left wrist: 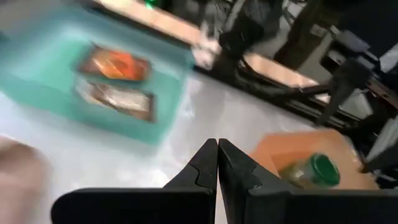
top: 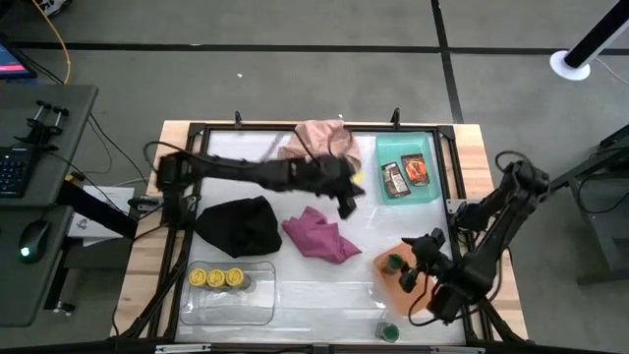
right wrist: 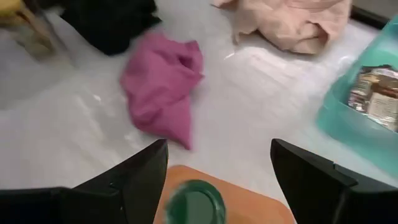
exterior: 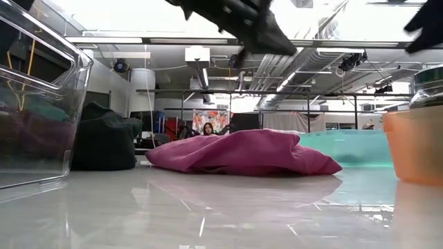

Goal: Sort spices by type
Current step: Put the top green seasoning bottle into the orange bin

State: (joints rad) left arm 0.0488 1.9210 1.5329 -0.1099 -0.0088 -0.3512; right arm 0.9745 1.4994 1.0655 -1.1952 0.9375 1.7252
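Note:
Two packets, dark brown (top: 394,179) and orange-red (top: 418,171), lie flat in the teal tray (top: 433,157). Three yellow-lidded jars (top: 216,278) stand in the clear tray (top: 256,300). One green-lidded jar (top: 393,263) stands in the orange tray (top: 395,283); a second green-lidded jar (top: 385,330) stands on the table by the near edge. My left gripper (top: 347,206) is shut and hangs above the table's middle, touching nothing. My right gripper (right wrist: 217,146) is open above the jar in the orange tray (right wrist: 196,202), with its fingers apart from that jar.
A pink cloth (top: 319,143) lies at the far edge, a magenta cloth (top: 319,236) in the middle and a black cloth (top: 241,224) to its left. Bare table shows between the clear tray and the orange tray. People sit in the room beyond the table.

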